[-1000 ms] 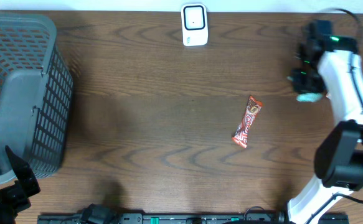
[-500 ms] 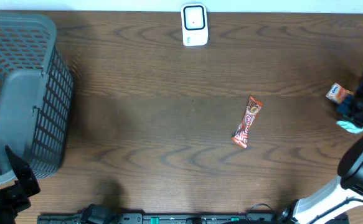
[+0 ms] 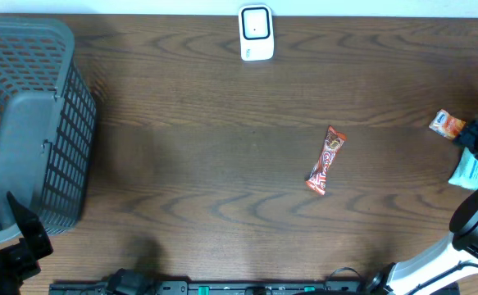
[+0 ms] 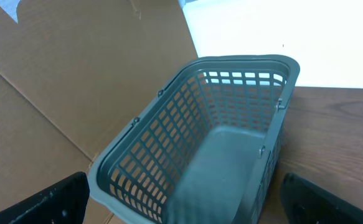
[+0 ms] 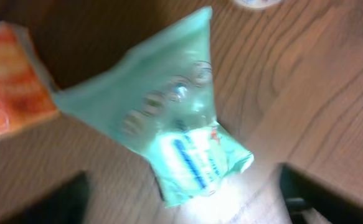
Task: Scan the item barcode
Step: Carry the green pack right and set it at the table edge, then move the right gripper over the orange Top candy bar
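Crinkled pale-green packet [image 5: 169, 124] with blue print lies at the table's right edge beside an orange packet [image 5: 10, 81], the right gripper [image 5: 187, 199] wide open and empty over it; only the overhead view shows the white scanner [image 3: 255, 33].

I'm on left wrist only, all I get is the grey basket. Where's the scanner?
Observer: Overhead shows the white scanner midway along the far edge of the table.
Operator: Any items out?
Observer: A red snack bar lies alone, right of centre.
Operator: Right end effector?
Observer: Right end effector is open above a mint-green pouch lying on the wood, with an orange packet beside it.
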